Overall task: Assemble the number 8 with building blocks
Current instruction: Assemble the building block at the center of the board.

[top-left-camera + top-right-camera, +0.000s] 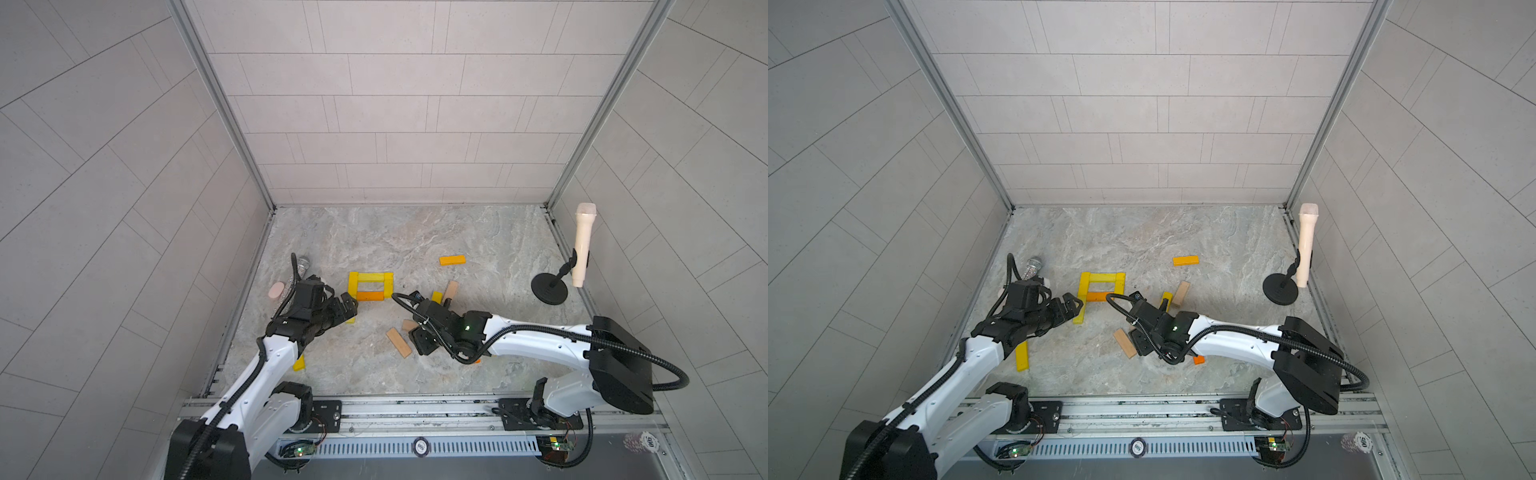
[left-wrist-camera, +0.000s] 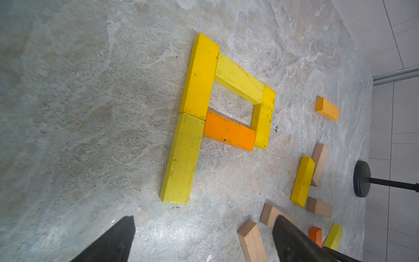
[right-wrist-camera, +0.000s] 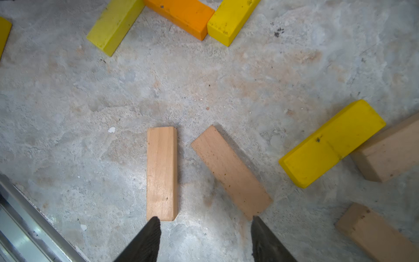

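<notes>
Left gripper [image 2: 204, 219] gapes wide, empty, beside the P-shaped yellow-and-orange building blocks [image 2: 229, 131] mid-table. Right gripper [image 3: 205, 218], half open and empty, hovers over two tan blocks [image 3: 162, 172]. A round sticker [image 1: 649, 441] reads "500".

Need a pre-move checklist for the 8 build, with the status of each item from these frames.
1. Right end effector open, empty: ok.
2. Left end effector open, empty: ok.
3. Upper loop closed, orange bar as the middle stroke: ok.
4. Lower loop: only the yellow left bar laid: not ok.
5. Straight tan block flat, apart from the angled tan block: ok.
6. Right end effector centred on one block: not ok, its fingertips sit near the ends of both.
</notes>
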Controlling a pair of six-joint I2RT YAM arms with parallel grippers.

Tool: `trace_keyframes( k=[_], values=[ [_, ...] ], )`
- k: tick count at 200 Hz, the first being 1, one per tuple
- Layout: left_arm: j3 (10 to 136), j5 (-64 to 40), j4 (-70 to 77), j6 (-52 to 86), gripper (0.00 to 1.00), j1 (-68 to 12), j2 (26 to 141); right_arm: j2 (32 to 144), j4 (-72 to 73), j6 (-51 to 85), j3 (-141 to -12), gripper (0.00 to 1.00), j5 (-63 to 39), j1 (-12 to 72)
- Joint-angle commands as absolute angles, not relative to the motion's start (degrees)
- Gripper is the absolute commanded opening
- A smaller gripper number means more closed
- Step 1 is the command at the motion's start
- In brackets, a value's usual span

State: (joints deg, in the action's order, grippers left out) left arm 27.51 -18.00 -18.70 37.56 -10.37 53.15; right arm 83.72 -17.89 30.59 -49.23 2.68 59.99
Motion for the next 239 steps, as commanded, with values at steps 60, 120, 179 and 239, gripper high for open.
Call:
trace_keyframes(
  k=[60,120,179,239],
  values=[
    [23.78,-17.05,-14.86,37.72,1.00,-10.06,48.35,86.63,-19.42,34.87,-50.19,0.65,6.11,63.49],
    [22.68,-16.20,-14.02,37.55,1.00,-10.11,48.12,90.06,-20.29,37.12,-50.96,0.65,8.26,64.95],
    [22.13,-16.36,-11.34,37.79,1.00,-10.11,49.17,93.53,-20.85,38.75,-53.46,0.60,9.03,65.46],
    [22.34,-15.93,-11.60,38.07,1.00,-10.11,49.92,95.62,-20.77,37.84,-55.98,0.58,8.91,67.21]
  ],
)
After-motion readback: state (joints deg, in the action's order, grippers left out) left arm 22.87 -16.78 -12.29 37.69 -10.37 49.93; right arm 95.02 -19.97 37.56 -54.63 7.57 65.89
